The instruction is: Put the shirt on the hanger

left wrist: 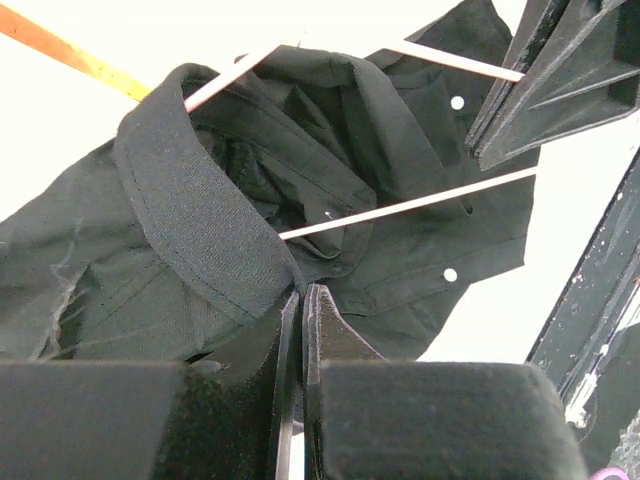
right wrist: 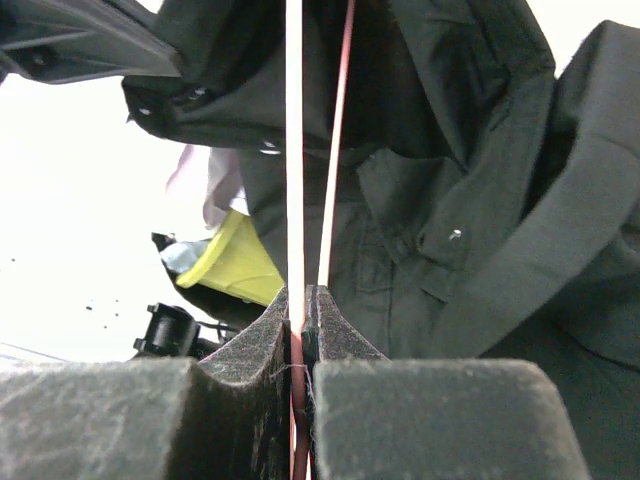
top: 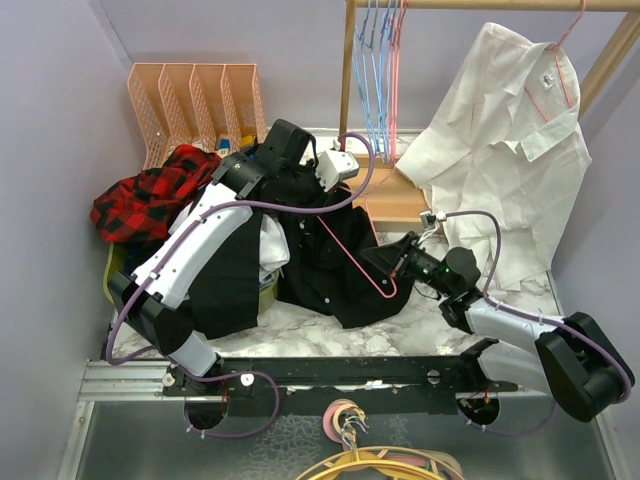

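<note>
Right gripper (right wrist: pixel 303 300): pads shut tight on the wire of the hanger (right wrist: pixel 293 150). Left gripper (left wrist: pixel 302 300): closed, the collar edge of the shirt (left wrist: pixel 200 230) pinched between its pads. The shirt is heaped mid-table (top: pixel 330 325) between the arms, with hanger wires crossing its open collar. Step judged in hand: threading the hanger into the neck. Next, the collar is to be held open while one wire end is worked toward a shoulder.

Bright, sharp overhead; wrist backgrounds overexposed.
</note>
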